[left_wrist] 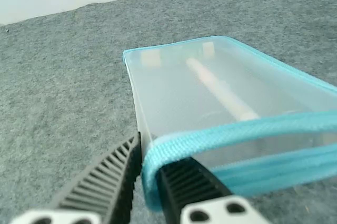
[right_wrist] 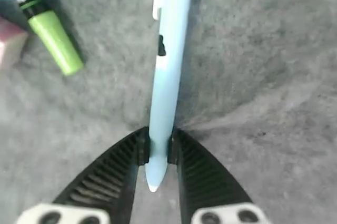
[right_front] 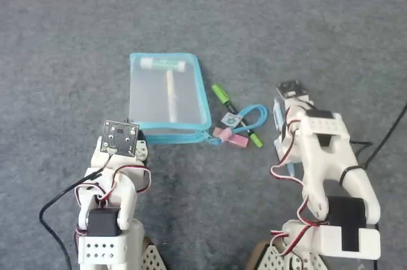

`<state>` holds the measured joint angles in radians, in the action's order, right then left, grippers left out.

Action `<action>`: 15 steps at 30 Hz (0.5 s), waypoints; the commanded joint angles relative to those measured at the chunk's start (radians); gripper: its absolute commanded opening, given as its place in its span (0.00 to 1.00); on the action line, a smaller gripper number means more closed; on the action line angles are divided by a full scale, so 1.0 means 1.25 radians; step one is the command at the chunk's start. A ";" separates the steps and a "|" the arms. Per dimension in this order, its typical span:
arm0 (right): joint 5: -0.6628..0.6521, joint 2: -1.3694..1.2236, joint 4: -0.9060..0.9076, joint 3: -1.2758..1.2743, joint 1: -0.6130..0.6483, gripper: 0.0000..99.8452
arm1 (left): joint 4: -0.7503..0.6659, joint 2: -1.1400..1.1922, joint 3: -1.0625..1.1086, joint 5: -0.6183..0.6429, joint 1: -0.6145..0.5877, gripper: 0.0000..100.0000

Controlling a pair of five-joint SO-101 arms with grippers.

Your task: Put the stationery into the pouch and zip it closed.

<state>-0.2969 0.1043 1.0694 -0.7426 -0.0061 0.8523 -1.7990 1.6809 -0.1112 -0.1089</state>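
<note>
The translucent pouch [right_front: 152, 101] with blue zip trim lies flat mid-table, and a white stick-shaped item [right_front: 170, 95] rests inside it. My left gripper [left_wrist: 149, 153] is shut on the blue edge at the pouch's [left_wrist: 174, 97] near-left corner; it sits there in the high view [right_front: 141, 136]. To the right of the pouch, my right gripper [right_wrist: 158, 140] is shut on a light-blue pen [right_wrist: 168, 60], held low over the carpet [right_front: 280, 124]. A green highlighter [right_front: 236, 114] and a pink eraser [right_front: 230, 136] lie between the pouch and the right arm.
A blue loop strap [right_front: 252, 116] with a small tag [right_front: 230, 119] curls from the pouch's near-right corner over the highlighter [right_wrist: 55, 42]. Grey carpet covers the table. A pale wall edge runs along the far side.
</note>
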 commanded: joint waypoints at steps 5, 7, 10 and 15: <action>-0.065 0.199 0.230 0.114 0.009 0.01 | -0.023 -0.015 -0.010 -0.004 -0.006 0.01; -0.069 0.296 0.277 0.113 0.009 0.01 | -0.023 -0.015 -0.010 -0.004 -0.006 0.01; -0.075 0.434 0.355 0.113 0.050 0.01 | -0.023 -0.015 -0.010 -0.004 -0.005 0.01; -0.069 0.578 0.460 0.115 0.301 0.01 | -0.023 -0.015 -0.010 -0.004 -0.002 0.01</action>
<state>-0.3767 0.7135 1.5850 -0.6536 0.1857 0.8523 -1.7990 1.6809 -0.1112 -0.1089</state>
